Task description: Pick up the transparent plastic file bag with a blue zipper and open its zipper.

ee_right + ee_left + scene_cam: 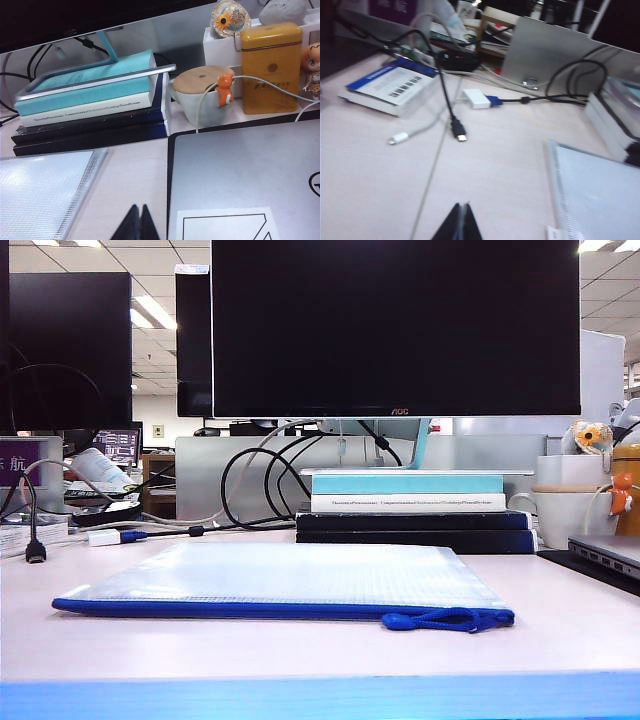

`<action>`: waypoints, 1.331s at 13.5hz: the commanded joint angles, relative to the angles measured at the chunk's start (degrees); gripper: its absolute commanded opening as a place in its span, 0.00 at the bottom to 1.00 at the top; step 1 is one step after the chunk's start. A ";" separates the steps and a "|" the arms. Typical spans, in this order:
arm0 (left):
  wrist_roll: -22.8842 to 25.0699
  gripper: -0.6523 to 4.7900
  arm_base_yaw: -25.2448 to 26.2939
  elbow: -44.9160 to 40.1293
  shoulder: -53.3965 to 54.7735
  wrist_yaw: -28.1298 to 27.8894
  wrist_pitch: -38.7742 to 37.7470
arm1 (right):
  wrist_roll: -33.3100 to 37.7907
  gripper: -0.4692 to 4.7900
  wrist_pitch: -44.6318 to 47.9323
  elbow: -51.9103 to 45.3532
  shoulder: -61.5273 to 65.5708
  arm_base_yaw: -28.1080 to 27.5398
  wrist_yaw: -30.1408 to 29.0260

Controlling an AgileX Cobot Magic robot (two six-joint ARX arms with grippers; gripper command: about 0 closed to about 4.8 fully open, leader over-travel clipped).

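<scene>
The file bag lies flat on the pale desk, a translucent mesh pouch. Its blue zipper runs along the near long edge and ends in a blue cord loop at the right. Neither arm shows in the exterior view. The left gripper is shut and empty above bare desk, with a corner of the file bag off to one side. The right gripper is also shut and empty, between the file bag and a closed silver laptop.
Stacked books sit behind the bag under a big monitor. Loose cables, a white adapter and a blue-white box lie on the left. A lidded mug and a yellow tin stand at the right.
</scene>
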 commanded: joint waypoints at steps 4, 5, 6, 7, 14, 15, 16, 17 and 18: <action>-8.04 0.12 0.00 0.39 -0.17 11.06 3.52 | 7.45 0.08 0.98 0.52 -0.04 0.00 -0.13; -9.51 0.12 0.00 1.11 -0.17 10.97 3.37 | 7.45 0.08 0.74 1.36 -0.02 0.02 -0.17; -10.51 0.12 0.00 1.81 -0.17 10.38 3.23 | 7.48 0.08 0.59 1.97 -0.02 0.00 -0.11; -10.60 0.12 0.00 4.79 -0.15 7.80 2.01 | 7.58 0.08 0.57 3.78 -0.02 0.00 0.96; -3.69 0.11 0.00 19.91 12.46 7.61 -3.58 | 3.54 0.08 -5.27 20.46 21.03 0.02 -3.89; -2.51 0.11 0.00 21.42 14.38 8.72 -3.98 | 3.23 0.08 -5.49 22.82 24.50 0.00 -5.44; -2.27 0.11 0.00 24.46 18.27 10.62 -5.99 | 3.13 0.08 -5.73 26.18 29.38 0.00 -7.67; 1.55 0.11 -0.13 29.97 24.81 12.83 -9.99 | 1.36 0.08 -7.08 31.02 35.43 -0.04 -9.88; 3.30 0.11 -0.22 31.58 26.53 13.05 -10.86 | 0.37 0.08 -7.76 32.54 37.24 -0.02 -10.75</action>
